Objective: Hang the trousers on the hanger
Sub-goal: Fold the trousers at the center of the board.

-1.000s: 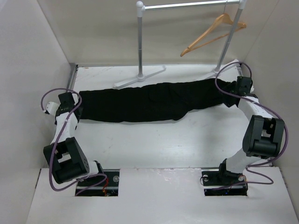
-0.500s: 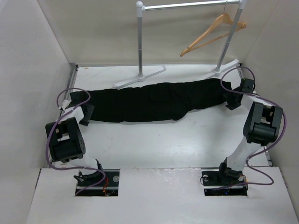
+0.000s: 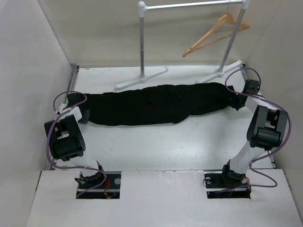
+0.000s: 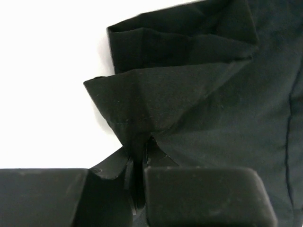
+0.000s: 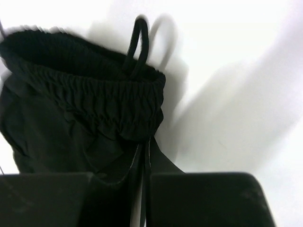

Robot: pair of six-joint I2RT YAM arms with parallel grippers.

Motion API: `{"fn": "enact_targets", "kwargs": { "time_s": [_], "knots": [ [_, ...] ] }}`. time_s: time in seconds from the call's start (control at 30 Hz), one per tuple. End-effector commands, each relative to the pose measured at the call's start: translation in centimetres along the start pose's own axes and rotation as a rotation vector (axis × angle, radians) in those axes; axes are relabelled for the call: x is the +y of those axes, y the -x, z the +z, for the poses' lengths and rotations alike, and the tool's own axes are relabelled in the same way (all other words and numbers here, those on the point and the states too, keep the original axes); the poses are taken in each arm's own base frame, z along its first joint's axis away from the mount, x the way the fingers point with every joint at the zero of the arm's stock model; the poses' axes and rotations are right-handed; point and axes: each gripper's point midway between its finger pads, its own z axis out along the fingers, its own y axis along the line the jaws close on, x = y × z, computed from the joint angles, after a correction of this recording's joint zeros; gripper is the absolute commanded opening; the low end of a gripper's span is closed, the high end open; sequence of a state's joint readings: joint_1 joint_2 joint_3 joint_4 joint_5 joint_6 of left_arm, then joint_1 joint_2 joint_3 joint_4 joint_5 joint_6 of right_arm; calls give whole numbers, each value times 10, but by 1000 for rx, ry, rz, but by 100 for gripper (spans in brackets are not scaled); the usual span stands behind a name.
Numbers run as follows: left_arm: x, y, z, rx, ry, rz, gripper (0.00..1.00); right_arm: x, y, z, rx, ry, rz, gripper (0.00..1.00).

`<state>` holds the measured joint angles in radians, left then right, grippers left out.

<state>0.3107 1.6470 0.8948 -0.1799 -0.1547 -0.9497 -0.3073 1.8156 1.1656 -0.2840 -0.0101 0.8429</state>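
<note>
From above, the trousers [image 3: 156,104] lie flat in a long dark strip across the table [image 3: 165,146], stretched from one gripper to the other. The left gripper [image 3: 85,114] is at the strip's left end and the right gripper [image 3: 235,100] is at its right end, each touching the cloth. The hanger [image 3: 215,34] hangs on the rail [image 3: 189,5] at the back, well apart from both grippers and from the trousers. In the left wrist view, the left gripper [image 4: 137,176] has its fingers [image 4: 203,194] pinched tight on a fold of the stitched edge, with the cloth squeezed in the thin gap between them. The rest of the trousers [image 4: 218,109] spreads out ahead of the fingers and to their right. Bare table [image 4: 47,71] shows ahead to their left. In the right wrist view, the right gripper [image 5: 144,182] has its fingers [image 5: 203,198] clamped on a thin bit of cloth just below the bunched waistband [image 5: 94,90]. The waistband sits ahead of the fingers and to their left. A small loop [image 5: 131,49] sticks out past it, and white table [image 5: 236,71] lies ahead to their right.
</note>
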Motion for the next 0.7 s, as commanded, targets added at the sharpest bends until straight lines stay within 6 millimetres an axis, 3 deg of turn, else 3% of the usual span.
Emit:
{"fn": "enact_targets", "kwargs": {
  "time_s": [0.0, 0.27, 0.4, 0.43, 0.53, 0.67],
  "knots": [
    [46, 33, -15, -81, 176, 11, 1, -26, 35, -34, -149, -38, 62, 1],
    [74, 48, -30, -127, 277, 62, 1, -84, 0, -63, -141, -53, 141, 2],
    [80, 55, -39, -168, 290, 72, 8, -109, -7, -79, -151, -45, 174, 5],
    [79, 52, -40, -165, 289, 78, 11, -111, -8, -83, -160, -39, 172, 9],
    [76, 41, -46, -150, 269, 98, 28, -101, -5, -98, -178, 4, 149, 41],
    [65, 51, -72, -214, 200, 91, 46, -75, 11, -134, -229, 79, 110, 62]
  ]
}}
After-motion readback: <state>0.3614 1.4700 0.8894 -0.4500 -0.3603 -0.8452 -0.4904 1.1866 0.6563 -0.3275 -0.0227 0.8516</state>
